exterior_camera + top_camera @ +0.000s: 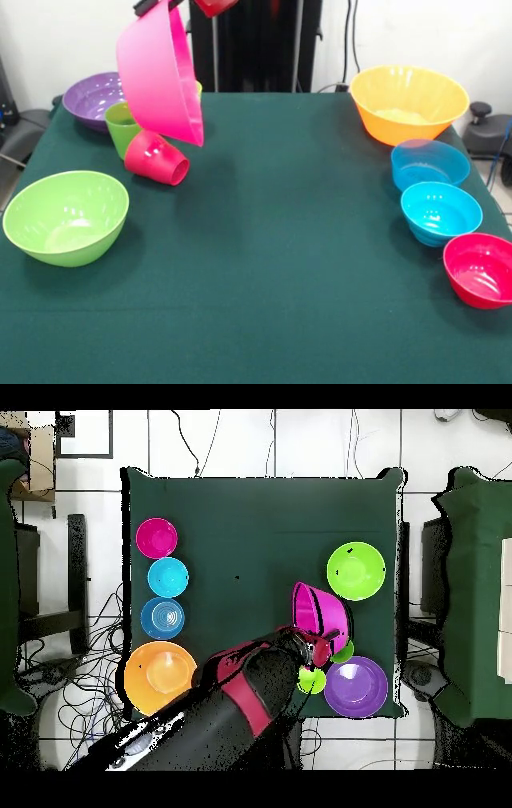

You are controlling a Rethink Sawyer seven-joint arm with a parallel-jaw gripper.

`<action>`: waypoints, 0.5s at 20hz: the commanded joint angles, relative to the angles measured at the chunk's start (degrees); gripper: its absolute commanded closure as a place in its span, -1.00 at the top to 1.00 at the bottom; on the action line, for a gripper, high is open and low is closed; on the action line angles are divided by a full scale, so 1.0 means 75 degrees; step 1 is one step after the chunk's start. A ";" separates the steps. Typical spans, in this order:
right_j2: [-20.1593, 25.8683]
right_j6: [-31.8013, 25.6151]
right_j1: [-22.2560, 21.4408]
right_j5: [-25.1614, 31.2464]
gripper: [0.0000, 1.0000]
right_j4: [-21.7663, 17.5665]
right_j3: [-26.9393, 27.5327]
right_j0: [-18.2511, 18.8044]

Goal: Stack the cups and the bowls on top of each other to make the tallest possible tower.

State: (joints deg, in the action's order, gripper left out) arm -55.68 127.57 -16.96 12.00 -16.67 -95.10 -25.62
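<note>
My gripper (154,6) comes in at the top edge and is shut on the rim of the large pink bowl (160,72). It holds the bowl tilted on edge in the air above the far left of the table. Below it a green cup (121,128) stands upright and a short red cup (157,158) lies on its side. A sliver of a lime-green cup (198,86) shows behind the bowl. In the overhead view the pink bowl (320,609) sits by the gripper (303,640), with the lime-green cup (312,680) close by.
A purple bowl (90,98) sits at the far left and a large lime-green bowl (66,216) at the near left. On the right are an orange bowl (408,102), a translucent blue bowl (430,164), a turquoise bowl (441,212) and a small red bowl (480,270).
</note>
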 commanded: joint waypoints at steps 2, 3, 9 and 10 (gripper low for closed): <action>-0.0302 0.1876 0.0908 -0.0707 -1.00 0.0780 0.0701 -0.0402; -0.0349 0.1896 0.0968 -0.0728 -1.00 0.0838 0.0690 -0.0439; -0.0531 0.1963 0.1221 -0.1022 -1.00 0.1143 0.0574 -0.0582; -0.0593 0.1977 0.1293 -0.1097 -1.00 0.1200 0.0566 -0.0625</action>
State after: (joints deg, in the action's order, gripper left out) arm -61.84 129.54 -11.24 9.50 -12.39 -94.55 -29.52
